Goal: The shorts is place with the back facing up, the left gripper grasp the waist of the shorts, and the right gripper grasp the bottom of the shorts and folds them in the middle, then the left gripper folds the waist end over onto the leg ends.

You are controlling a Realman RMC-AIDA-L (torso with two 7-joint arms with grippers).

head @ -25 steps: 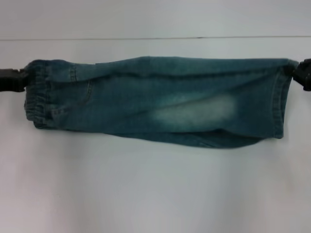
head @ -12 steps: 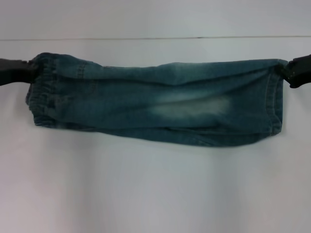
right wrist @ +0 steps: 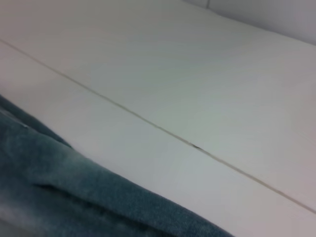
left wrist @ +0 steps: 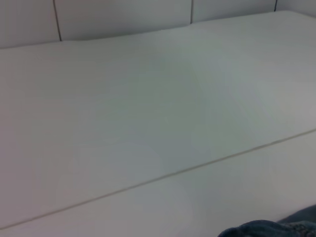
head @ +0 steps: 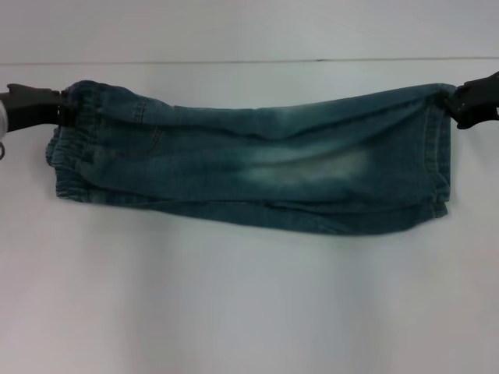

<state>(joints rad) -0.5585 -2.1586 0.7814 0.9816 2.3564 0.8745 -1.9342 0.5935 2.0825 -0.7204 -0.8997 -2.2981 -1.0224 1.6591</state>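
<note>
The faded blue-green denim shorts hang stretched lengthwise between both arms, folded along the middle, with a pale bleached patch near the centre. At the left, my left gripper is shut on the upper corner of the ruffled waist. On the right, my right gripper is shut on the upper corner of the bottom of the shorts, where the stitched leg ends hang. The lower edge of the shorts rests on the white table. A scrap of denim shows in the left wrist view, and denim fills a corner of the right wrist view.
A thin seam line crosses the white table behind the shorts. A pale wall rises past the table's far edge in the left wrist view.
Both grippers have lowered and shifted with the shorts' top edge. The left one moved inward to the right, and the cloth now sags a little in the middle.
</note>
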